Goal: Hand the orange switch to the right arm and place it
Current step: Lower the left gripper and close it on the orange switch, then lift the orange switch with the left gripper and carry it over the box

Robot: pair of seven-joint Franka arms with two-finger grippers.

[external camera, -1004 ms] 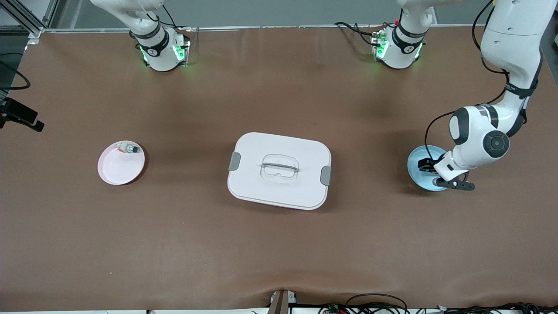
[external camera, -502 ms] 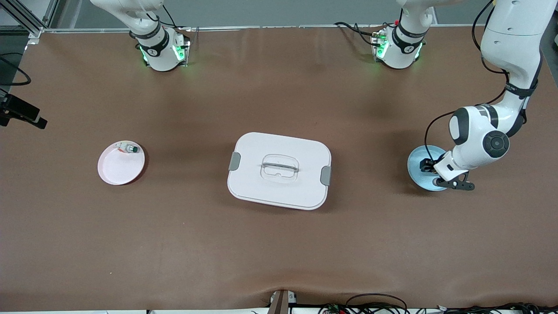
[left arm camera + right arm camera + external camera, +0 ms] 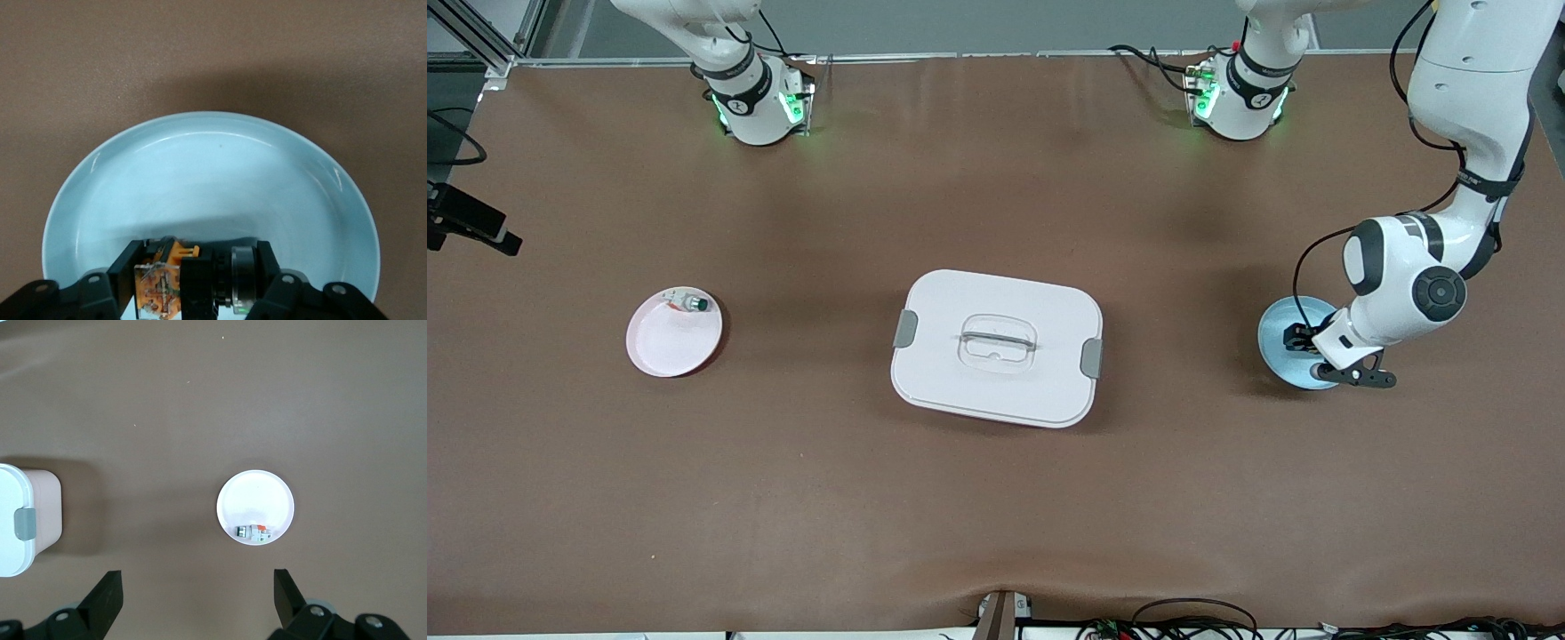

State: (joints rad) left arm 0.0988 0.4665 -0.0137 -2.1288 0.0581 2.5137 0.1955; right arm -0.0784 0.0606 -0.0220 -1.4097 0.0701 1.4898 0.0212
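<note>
The orange switch [image 3: 175, 283], a black barrel with orange terminals, lies on its side in the pale blue plate [image 3: 213, 167]. My left gripper [image 3: 197, 281] is down in that plate and shut on the switch, one finger [image 3: 125, 272] against the terminal end and the other on the cap end. From the front, the left gripper [image 3: 1303, 341] sits low over the blue plate [image 3: 1276, 329] at the left arm's end of the table. My right gripper [image 3: 198, 597] hangs open and empty high over bare table, at the left edge of the front view.
A pink plate [image 3: 667, 348] at the right arm's end holds a green-capped button [image 3: 690, 304]; both show in the right wrist view, plate [image 3: 257, 497] and button [image 3: 253, 532]. A white lidded box [image 3: 996, 347] with grey latches sits mid-table.
The left gripper's fingers have closed onto the orange switch in the blue plate. The plates and the box have not moved.
</note>
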